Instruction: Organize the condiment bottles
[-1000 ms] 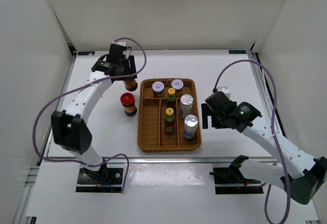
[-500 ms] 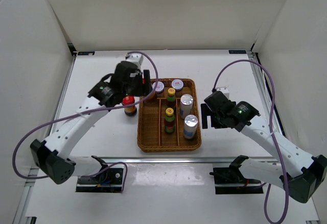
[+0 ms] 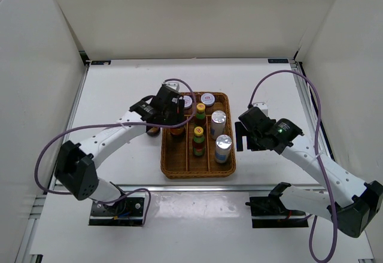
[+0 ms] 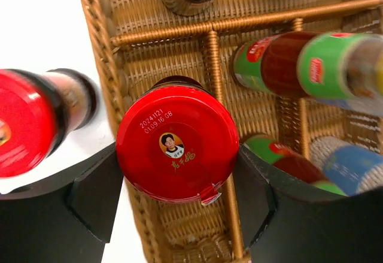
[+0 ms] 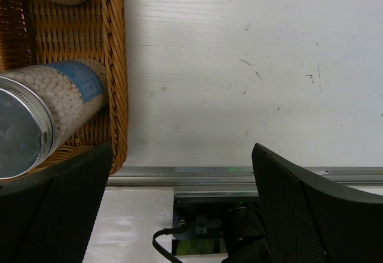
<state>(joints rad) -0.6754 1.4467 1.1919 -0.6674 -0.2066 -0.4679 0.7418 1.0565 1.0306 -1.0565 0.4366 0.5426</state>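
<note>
Top external view, going left to right: a loose red-lidded jar point(image 4: 24, 125) is standing on the tabletop point(image 3: 108, 95) just left of the wicker tray point(image 3: 197, 174). Next, the left pincer point(image 3: 173, 113) is pinching the held red-lidded jar point(image 4: 177, 143) by its sides, hanging it over the tray's left column. Left wrist view is showing that lid overlapping the divider point(image 4: 213, 59), so the base may be catching wicker while going down and tilting. The outer finger point(image 4: 90, 197) is sitting near the loose red-lidded jar and could be toppling it. The inner finger could be nudging the yellow-capped bottles point(image 3: 198, 142). Farther right, past the silver-topped cylinders point(image 3: 223, 146), the right pincer point(image 3: 242, 136) is hovering spread wide and empty.
</note>
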